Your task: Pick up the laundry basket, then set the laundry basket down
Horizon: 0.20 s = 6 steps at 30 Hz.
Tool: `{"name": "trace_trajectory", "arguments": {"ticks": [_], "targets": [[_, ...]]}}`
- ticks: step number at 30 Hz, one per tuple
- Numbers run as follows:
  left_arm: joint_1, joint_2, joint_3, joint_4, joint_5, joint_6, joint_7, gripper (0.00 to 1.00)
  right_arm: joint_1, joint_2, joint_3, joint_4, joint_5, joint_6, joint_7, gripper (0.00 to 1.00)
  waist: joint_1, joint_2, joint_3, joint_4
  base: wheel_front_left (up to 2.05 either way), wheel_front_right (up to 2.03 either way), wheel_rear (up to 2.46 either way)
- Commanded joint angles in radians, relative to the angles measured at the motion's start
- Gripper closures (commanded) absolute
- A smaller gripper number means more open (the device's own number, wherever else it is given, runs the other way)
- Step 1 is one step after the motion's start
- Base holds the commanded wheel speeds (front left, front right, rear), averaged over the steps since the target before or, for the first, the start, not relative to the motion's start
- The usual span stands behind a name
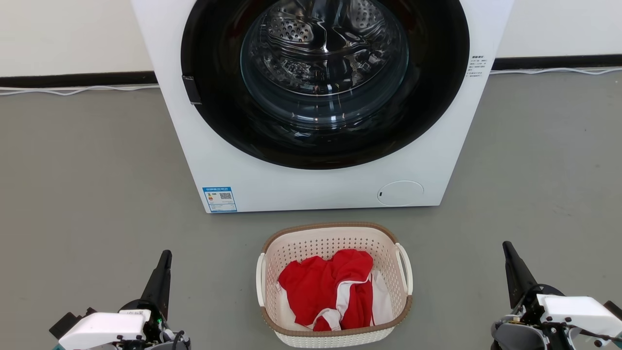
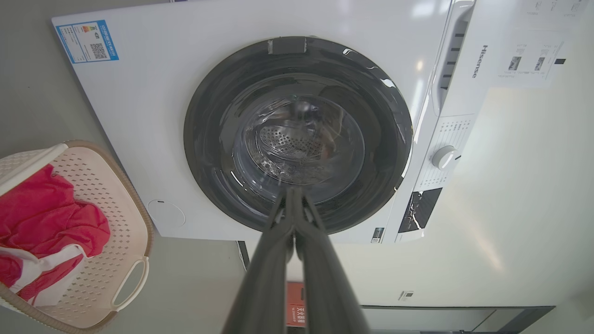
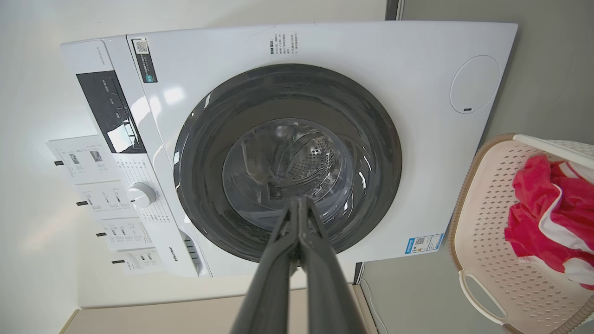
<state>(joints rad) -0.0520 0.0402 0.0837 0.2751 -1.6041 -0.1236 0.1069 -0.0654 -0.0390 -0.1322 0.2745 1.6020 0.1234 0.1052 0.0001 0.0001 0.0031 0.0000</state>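
Observation:
The laundry basket (image 1: 388, 253) stands on the grey floor just in front of the washer; it is cream-white with perforated walls, a brown rim and white side handles, and holds red and white clothes. It also appears at the left edge of the left wrist view as the laundry basket (image 2: 116, 204) and at the right edge of the right wrist view as the laundry basket (image 3: 487, 241). My left gripper (image 1: 166, 253) is shut and empty, well to the basket's left. My right gripper (image 1: 507, 244) is shut and empty, well to its right. Each wrist view shows shut fingers: left gripper (image 2: 293, 191), right gripper (image 3: 299, 201).
A white front-loading washer (image 1: 272, 170) with a dark round door stands behind the basket, against a pale wall. White cables (image 1: 73, 90) run along the wall's foot. Open grey floor (image 1: 87, 194) lies on both sides of the basket.

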Motion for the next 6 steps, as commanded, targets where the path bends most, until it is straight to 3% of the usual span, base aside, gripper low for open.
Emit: {"name": "trace_trajectory", "arguments": {"ticks": [1,6], "targets": [[-0.056,0.010,0.030,-0.030,-0.004,-0.007,0.006,1.00,-0.042,-0.011,0.018,-0.030,0.007,0.007,0.008,1.00,-0.0001,-0.0001,0.000,0.000,0.00,0.00,0.00],[-0.056,0.010,0.030,-0.030,-0.004,-0.007,0.006,1.00,-0.042,-0.011,0.018,-0.030,0.007,0.007,0.008,1.00,-0.0001,-0.0001,0.000,0.000,0.00,0.00,0.00]]}}
